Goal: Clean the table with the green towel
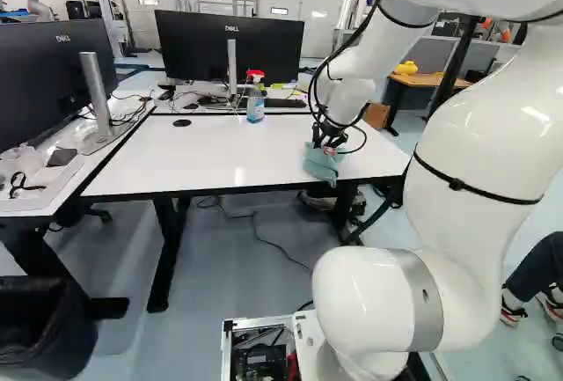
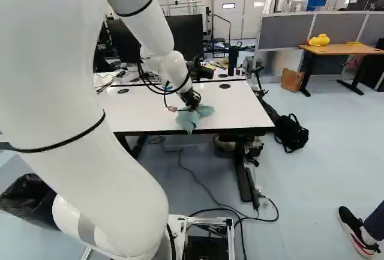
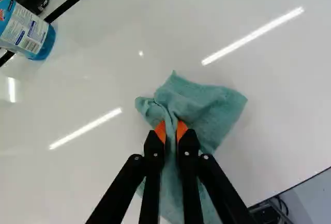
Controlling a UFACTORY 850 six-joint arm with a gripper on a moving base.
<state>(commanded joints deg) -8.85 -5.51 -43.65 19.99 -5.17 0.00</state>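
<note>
Two fingers with orange pads were pressed in on the green towel from both sides, and a narrow fold was pinched between them. Only a slim gap was left between the pads, and it was filled by cloth. By this grip the towel was held in the gripper, which was pointed down at the white table. A broad, creased flap was spread ahead of the fingers and out to one side, while more cloth was bunched beneath them. In the base views the towel was seen low over the tabletop, close to the near edge; it seemed to be resting on the surface, with its lowest folds hanging over the edge. On the same table, well apart from the cloth, a spray bottle with blue liquid and a red and white head was stood upright near the far edge. Beyond it, a black monitor was set on a silver stand.
</note>
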